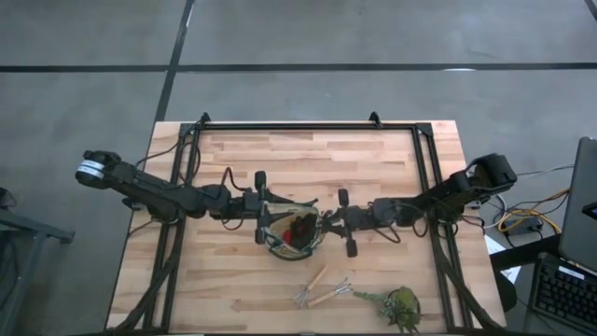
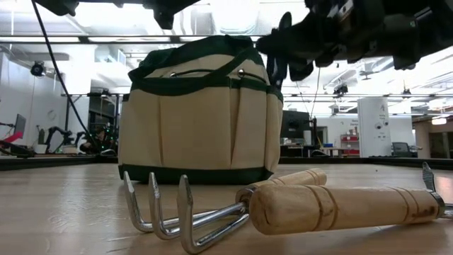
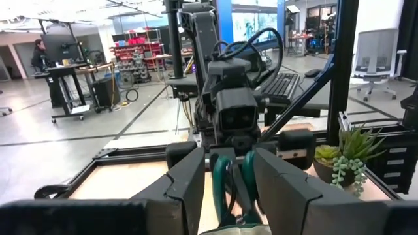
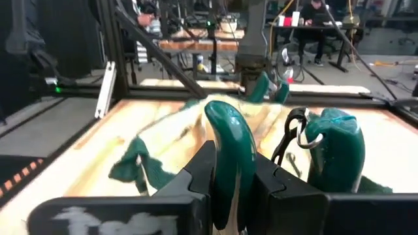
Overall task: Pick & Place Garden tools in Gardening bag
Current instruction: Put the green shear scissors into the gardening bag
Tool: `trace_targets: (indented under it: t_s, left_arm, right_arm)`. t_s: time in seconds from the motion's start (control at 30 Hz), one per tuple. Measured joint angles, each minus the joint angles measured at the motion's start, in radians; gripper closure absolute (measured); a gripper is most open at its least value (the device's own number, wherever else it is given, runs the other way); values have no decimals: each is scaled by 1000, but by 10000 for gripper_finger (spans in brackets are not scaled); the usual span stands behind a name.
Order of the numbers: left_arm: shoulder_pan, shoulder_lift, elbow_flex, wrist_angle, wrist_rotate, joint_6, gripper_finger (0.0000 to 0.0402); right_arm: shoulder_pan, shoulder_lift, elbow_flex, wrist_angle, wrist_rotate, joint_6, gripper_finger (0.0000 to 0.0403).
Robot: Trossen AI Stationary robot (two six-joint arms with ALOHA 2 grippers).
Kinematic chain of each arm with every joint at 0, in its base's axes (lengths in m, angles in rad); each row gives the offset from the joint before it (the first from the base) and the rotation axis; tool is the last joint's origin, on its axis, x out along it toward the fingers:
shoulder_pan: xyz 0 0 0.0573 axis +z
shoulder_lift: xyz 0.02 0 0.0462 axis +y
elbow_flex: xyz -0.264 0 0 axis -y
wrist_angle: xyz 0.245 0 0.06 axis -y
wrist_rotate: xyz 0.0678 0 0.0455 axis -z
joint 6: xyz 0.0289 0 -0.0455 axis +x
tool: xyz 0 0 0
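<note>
The tan gardening bag (image 1: 291,231) with its dark green rim stands at the table's middle; it also shows in the low view (image 2: 198,113). A red-and-black bundle (image 1: 300,227) lies inside it. My left gripper (image 1: 264,220) is at the bag's left rim, part open and empty. My right gripper (image 1: 334,222) is at the bag's right rim, shut on green-handled pruning shears (image 4: 228,143). Two wooden-handled fork tools (image 1: 322,287) lie on the table near the front edge, crossing each other, and fill the foreground of the low view (image 2: 212,212). Two green handle pieces (image 3: 221,186) show side by side beyond my left gripper's two fingers. The fingers come level from the table's left. The handles stand upright over the bag's tan edge; their lower part is hidden by the fingers. My right gripper pinches one green handle (image 4: 230,163) of its shears between its two fingers, coming level from the table's right. That handle rises upright out of the fingers. The other handle (image 4: 334,150) stands free beside them, with a metal ring between. The blades are hidden.
A green leafy plant clump (image 1: 396,306) lies at the front right of the table. A dark metal frame (image 1: 308,126) runs along the table's far edge and down both sides. Bare wood lies between the bag and the far edge.
</note>
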Motion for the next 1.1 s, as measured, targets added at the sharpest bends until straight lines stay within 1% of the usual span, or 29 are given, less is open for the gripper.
trace_targets:
  t_s: [0.23,0.37,0.53,0.7,0.8,0.93,1.1]
  left_arm:
    - [0,0,0,1,0,0,266]
    - [0,0,0,1,0,0,266]
    - [0,0,0,0,0,1,266]
    - [0,0,-7,1,0,1,266]
    - [0,0,-11,5,-1,1,266]
    - [0,0,-12,5,-1,2,266]
    - [0,0,-14,5,-1,4,266]
  right_arm:
    - [0,48,0,25,1,1,364]
    - [-1,74,9,30,1,0,355]
    - [-1,109,37,31,3,7,334]
    - [0,119,51,27,1,4,300]
    - [0,102,51,15,0,-5,277]
    - [0,41,51,-47,0,-5,250]
    - [0,-51,51,-145,-1,-18,231]
